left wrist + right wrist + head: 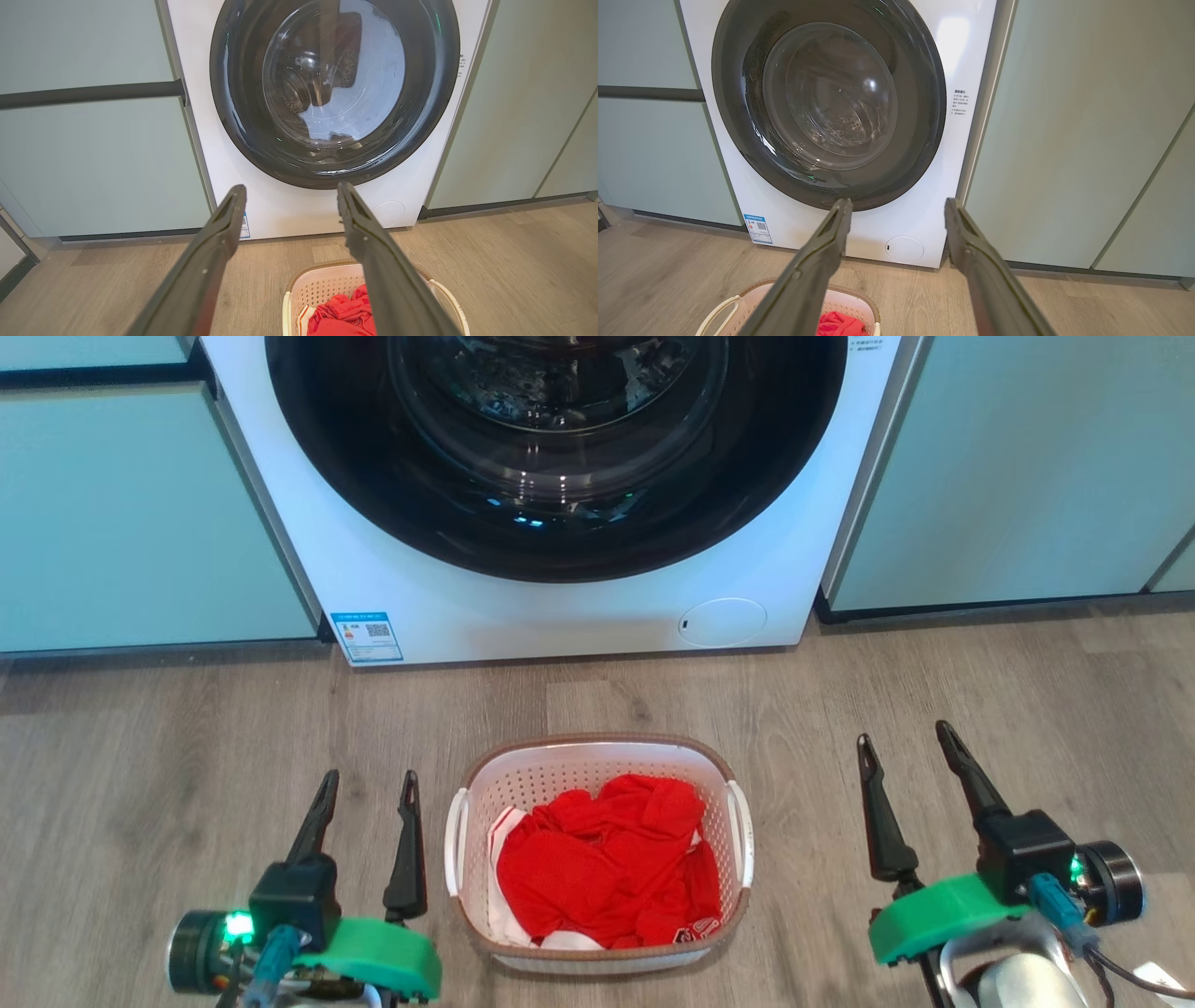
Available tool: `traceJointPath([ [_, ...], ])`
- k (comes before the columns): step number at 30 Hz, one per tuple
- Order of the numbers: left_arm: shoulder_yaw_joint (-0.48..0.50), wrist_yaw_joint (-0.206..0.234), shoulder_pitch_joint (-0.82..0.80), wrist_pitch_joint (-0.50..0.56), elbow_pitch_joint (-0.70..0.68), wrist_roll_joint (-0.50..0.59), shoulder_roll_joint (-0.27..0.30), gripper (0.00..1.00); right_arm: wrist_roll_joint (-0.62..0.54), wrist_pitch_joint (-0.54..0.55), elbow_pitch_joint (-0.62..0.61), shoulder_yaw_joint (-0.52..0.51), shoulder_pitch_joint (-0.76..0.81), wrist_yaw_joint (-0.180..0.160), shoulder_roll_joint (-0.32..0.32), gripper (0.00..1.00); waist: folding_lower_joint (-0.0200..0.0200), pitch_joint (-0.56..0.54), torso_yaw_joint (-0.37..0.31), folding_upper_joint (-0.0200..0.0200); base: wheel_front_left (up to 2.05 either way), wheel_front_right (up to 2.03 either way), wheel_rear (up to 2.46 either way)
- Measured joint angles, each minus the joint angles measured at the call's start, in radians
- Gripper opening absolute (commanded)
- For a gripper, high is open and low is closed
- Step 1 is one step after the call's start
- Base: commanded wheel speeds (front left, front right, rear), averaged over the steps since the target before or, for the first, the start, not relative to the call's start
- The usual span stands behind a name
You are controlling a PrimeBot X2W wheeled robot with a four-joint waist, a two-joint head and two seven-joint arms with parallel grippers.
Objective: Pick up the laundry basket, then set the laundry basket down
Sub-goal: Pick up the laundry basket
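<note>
The laundry basket (733, 803), small, white and perforated with a brown rim and white side handles, stands on the wooden floor in front of the washing machine, holding red clothes (607, 863). My left gripper (369, 784) hangs open just left of the basket, apart from its left handle. My right gripper (904, 735) is open further off to the basket's right. Both point toward the machine. In the left wrist view the basket (322, 287) sits low behind the right finger; in the right wrist view the basket (733, 310) is at the bottom left.
A white front-loading washing machine (560, 616) with a dark round door stands right behind the basket. Pale green cabinets (140, 523) flank it on both sides. Wooden floor (1027, 681) stretches around the basket.
</note>
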Motion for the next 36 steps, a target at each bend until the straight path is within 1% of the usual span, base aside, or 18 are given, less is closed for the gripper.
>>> traceJointPath([
  [9,0.016,-0.001,0.002,0.0,0.007,0.0,-0.001,1.0,0.001,0.0,0.006,-0.004,-0.001,0.0,0.0,1.0,0.0,0.025,-0.001,0.0,0.0,0.0,0.0],
  [17,0.02,-0.01,-0.047,0.0,0.042,0.0,-0.002,1.0,0.007,0.0,0.04,-0.011,-0.041,0.0,0.0,1.0,0.0,0.109,0.001,0.0,0.0,0.0,0.0],
  [23,0.022,-0.02,-0.165,0.0,0.084,-0.001,-0.005,1.0,0.009,-0.001,0.066,-0.018,-0.158,0.0,-0.001,1.0,0.0001,0.216,0.004,0.0,0.0,0.0,0.0],
  [28,0.022,-0.028,-0.292,0.0,0.143,-0.001,-0.01,1.0,0.009,-0.001,0.1,-0.033,-0.247,0.0,-0.003,1.0,0.0002,0.331,0.007,0.0,0.0,0.0,0.0],
  [36,0.002,-0.037,-0.496,-0.002,0.278,-0.002,-0.018,1.0,0.016,-0.001,0.205,-0.039,-0.42,0.0,-0.006,1.0,0.0004,0.533,0.016,-0.0001,0.0,0.0,0.0],
])
